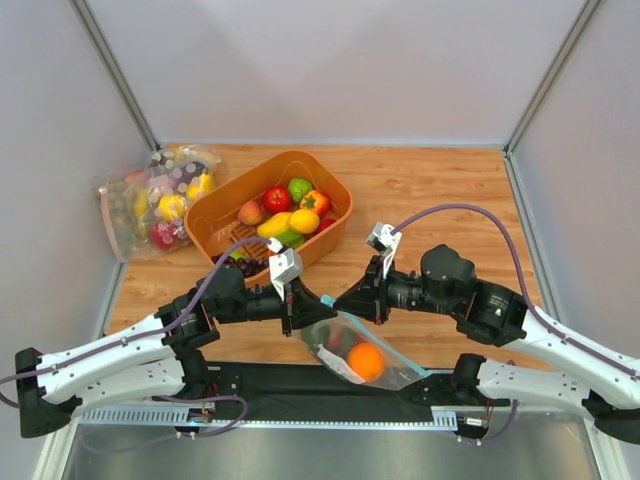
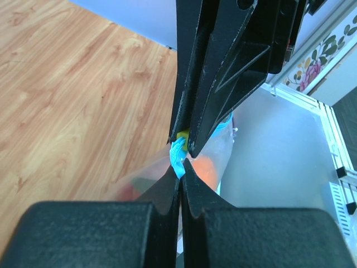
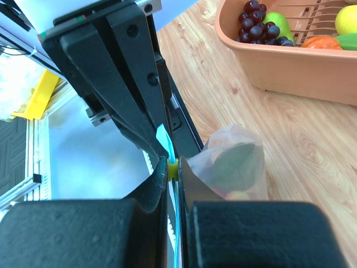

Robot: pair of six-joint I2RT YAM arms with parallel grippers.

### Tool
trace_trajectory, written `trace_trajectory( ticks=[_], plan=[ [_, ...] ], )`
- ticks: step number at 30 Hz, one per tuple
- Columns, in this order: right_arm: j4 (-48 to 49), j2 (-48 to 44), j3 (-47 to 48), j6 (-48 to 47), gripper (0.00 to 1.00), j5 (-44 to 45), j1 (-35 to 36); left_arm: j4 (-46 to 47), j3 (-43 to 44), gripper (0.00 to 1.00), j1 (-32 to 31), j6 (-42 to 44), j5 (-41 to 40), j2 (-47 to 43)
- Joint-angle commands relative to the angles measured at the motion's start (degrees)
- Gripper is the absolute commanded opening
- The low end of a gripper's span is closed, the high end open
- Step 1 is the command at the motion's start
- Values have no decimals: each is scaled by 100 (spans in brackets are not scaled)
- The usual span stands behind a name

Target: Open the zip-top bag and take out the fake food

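**Two claws on the zip, fruit still bagged**

The zip-top bag (image 1: 385, 372) hangs at the near edge of the table (image 1: 440, 190), with its body sagging over the black strip between the arm bases. Its light-blue zip strip (image 2: 178, 154) is lifted to the point where the two arms meet. The orange (image 1: 366, 361) lies low in the bag. A dark green fruit (image 3: 237, 162) shows through the crinkled plastic in the right wrist view. Nothing from the bag lies on the wood.

The left gripper (image 1: 298, 310) has its fingers pressed narrow on the strip, and the left wrist view shows blue plastic pinched at the tips. The right gripper (image 1: 347, 300) meets it nose to nose, clamped on the same edge with no gap between its fingers. A small yellow bit sits between the tips of the right claw, but the pictures do not show what it is.

By the look of it the work is at its first step. Both claws appear to hold the zip at one end, but whether the seal has parted cannot be told. The pull apart and the emptying are yet to come.

Farther back stands an orange basket (image 1: 215, 228) of other produce, with grapes (image 3: 257, 21) among it. Clear bags with pink strips (image 1: 150, 200) lie in the far left corner, well apart from the bag.
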Motion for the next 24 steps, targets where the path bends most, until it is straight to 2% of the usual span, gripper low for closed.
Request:
trace_trajectory(
  ticks=[1,10,24],
  plan=[
    [-76,-182,-3,0,0,62,10,110,-107,0,209,9,-220,-324],
    [-76,-182,-46,9,0,62,18,-84,-310,0,394,-97,-878,-658],
    [-102,-217,-46,9,0,80,10,-1015,-468,0,596,-343,-2135,-878]
  ],
)
